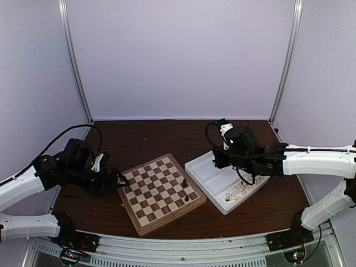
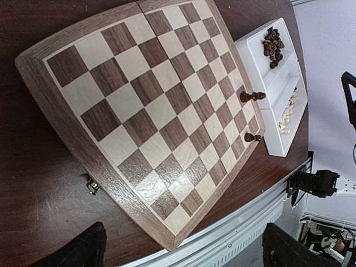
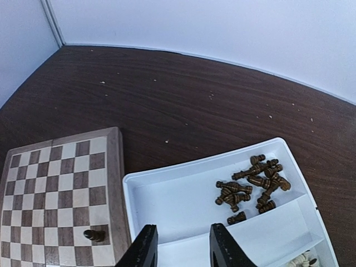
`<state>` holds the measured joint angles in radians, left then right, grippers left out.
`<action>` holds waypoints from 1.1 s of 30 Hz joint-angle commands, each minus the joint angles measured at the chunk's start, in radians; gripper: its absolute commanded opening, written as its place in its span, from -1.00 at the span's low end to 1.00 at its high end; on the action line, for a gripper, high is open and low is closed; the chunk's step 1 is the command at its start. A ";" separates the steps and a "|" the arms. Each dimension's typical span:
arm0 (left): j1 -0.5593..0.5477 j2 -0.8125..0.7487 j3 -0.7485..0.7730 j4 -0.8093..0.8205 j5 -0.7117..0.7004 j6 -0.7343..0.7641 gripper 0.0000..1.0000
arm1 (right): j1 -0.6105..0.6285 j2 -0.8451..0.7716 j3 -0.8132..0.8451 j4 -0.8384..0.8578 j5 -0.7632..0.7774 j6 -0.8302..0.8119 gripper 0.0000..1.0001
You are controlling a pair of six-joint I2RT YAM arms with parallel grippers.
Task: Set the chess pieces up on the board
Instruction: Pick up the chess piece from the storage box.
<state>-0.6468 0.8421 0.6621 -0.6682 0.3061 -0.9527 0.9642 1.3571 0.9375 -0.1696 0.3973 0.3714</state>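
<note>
The board (image 1: 153, 201) lies at the table's middle, with two dark chess pieces (image 1: 184, 183) standing near its right edge. The left wrist view shows them as a taller one (image 2: 252, 96) and a shorter one (image 2: 252, 137). Several more dark chess pieces (image 3: 253, 183) lie heaped in the far compartment of the white tray (image 3: 167, 192). My right gripper (image 3: 183, 247) hovers over the tray's left end, its fingers apart with nothing between them. By the board's left edge my left gripper (image 1: 119, 179) is wide open and empty, seen from its own wrist (image 2: 186, 250) over the board's near corner.
Pale cream pieces (image 1: 236, 193) lie in the tray's near compartment, also visible as cream pieces (image 2: 286, 114) from the left wrist. A metal rail (image 1: 183, 247) runs along the table's near edge. White walls close in the back and sides.
</note>
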 commanded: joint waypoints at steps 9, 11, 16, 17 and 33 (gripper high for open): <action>0.006 0.021 0.015 0.035 0.019 0.025 0.95 | -0.207 -0.050 0.000 -0.200 -0.112 0.082 -0.34; 0.006 0.030 0.021 0.035 0.019 0.038 0.95 | -0.227 -0.041 0.026 -0.247 -0.116 0.094 -0.34; 0.006 0.071 0.049 0.032 0.030 0.068 0.95 | -0.284 -0.007 0.064 -0.334 -0.156 0.130 -0.40; 0.006 0.078 0.054 0.032 0.031 0.074 0.95 | -0.295 0.005 0.070 -0.346 -0.164 0.128 -0.41; 0.006 0.133 0.078 0.060 0.039 0.099 0.95 | -0.364 0.430 0.433 -0.501 -0.359 0.021 -0.49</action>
<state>-0.6468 0.9741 0.7002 -0.6476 0.3271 -0.8787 0.6041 1.7054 1.2716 -0.5987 0.0650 0.4480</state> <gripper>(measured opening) 0.976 0.259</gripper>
